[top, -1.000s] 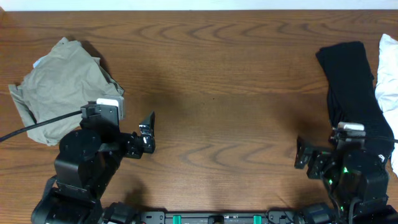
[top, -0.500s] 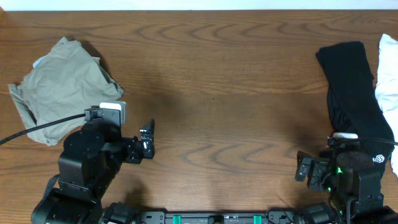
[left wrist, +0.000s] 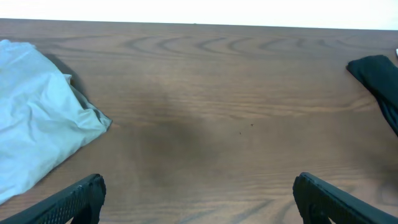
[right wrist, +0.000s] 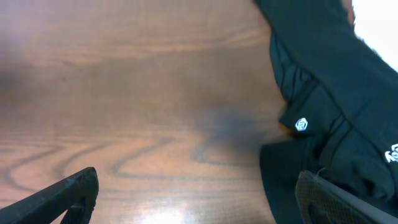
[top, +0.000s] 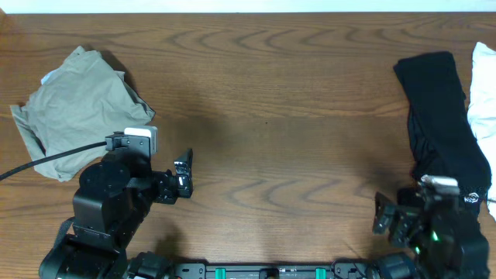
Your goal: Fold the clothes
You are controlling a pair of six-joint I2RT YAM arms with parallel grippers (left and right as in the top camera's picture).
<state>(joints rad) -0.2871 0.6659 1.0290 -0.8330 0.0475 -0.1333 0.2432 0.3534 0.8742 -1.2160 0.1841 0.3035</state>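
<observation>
The clothes lie in two places. Crumpled pale grey-green trousers (top: 77, 108) rest at the table's left, also showing at the left of the left wrist view (left wrist: 37, 112). A long black garment (top: 442, 116) (right wrist: 336, 93) stretches down the right side, with white cloth (top: 484, 85) beside it at the edge. My left gripper (top: 183, 174) (left wrist: 199, 190) is open over bare wood, just right of the trousers. My right gripper (top: 381, 213) (right wrist: 198, 183) is open near the front edge, its right finger (right wrist: 348, 202) by the black garment's lower end. Neither holds anything.
The wooden table (top: 271, 116) runs wide between the two piles. A black cable (top: 46, 159) trails from the left arm across the trousers' lower edge. The table's far edge lies along the top of the overhead view.
The right arm has drawn back toward the near edge, off the black garment. The left arm pulled in slightly at first, then stayed still. Both grippers remain open.
</observation>
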